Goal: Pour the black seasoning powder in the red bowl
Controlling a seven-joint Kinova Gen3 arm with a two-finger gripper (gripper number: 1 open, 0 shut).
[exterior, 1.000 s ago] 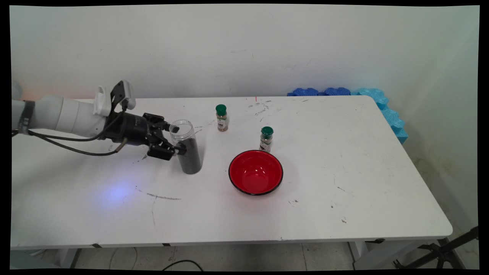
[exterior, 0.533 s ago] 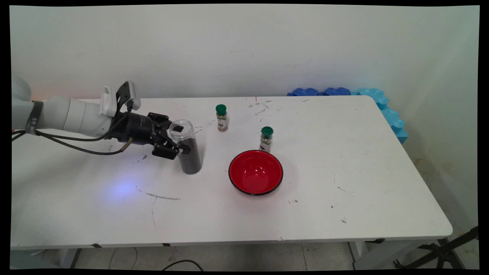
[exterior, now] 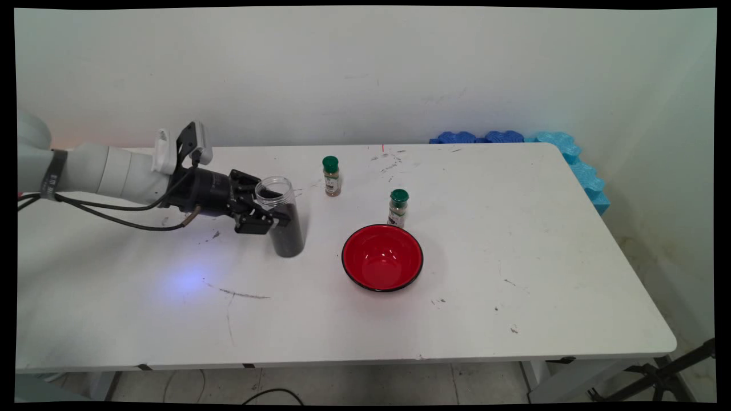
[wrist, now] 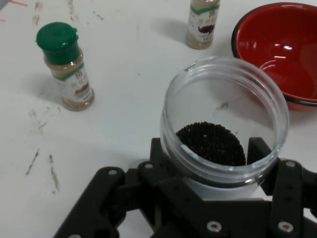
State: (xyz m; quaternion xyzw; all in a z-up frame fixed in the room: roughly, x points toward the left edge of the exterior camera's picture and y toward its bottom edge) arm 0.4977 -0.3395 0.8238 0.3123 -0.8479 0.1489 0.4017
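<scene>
White worktop point(exterior: 514, 240) fronts a pale wall. White arm point(exterior: 103, 171) reaches in horizontally from 9 o'clock; its black claw point(exterior: 273, 206) is clamped on the clear open-topped plastic jar point(exterior: 284, 220) of dark granules. Red bowl with black rim point(exterior: 382, 258) sits at 3 o'clock of the jar; two green-capped spice bottles point(exterior: 331, 176) point(exterior: 398, 208) stand beyond. Hand view alone shows the granule surface point(wrist: 212, 144) inside the jar.
</scene>
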